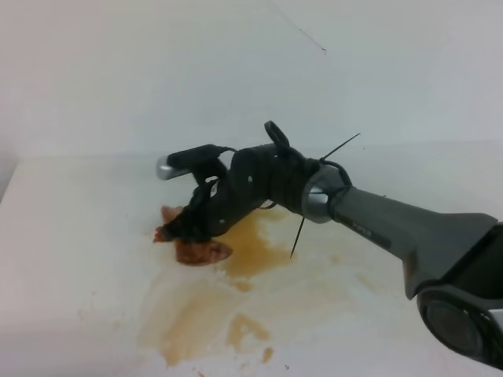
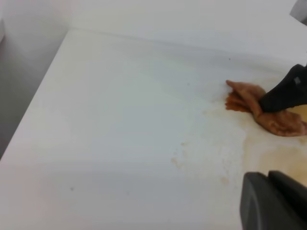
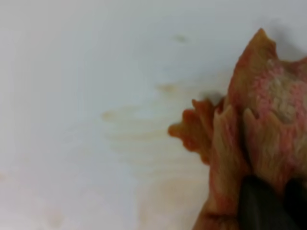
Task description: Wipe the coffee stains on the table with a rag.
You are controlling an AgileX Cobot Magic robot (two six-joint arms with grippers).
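White table (image 1: pixel 71 259): all three views show coffee stains (image 1: pixel 236 290).

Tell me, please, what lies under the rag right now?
The rag lies on the white table, at the coffee stains' edge. The right gripper presses it down; any liquid beneath it is covered.

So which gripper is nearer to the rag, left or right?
Right. The right gripper is shut on the rag; the left gripper is apart from it, above the table.
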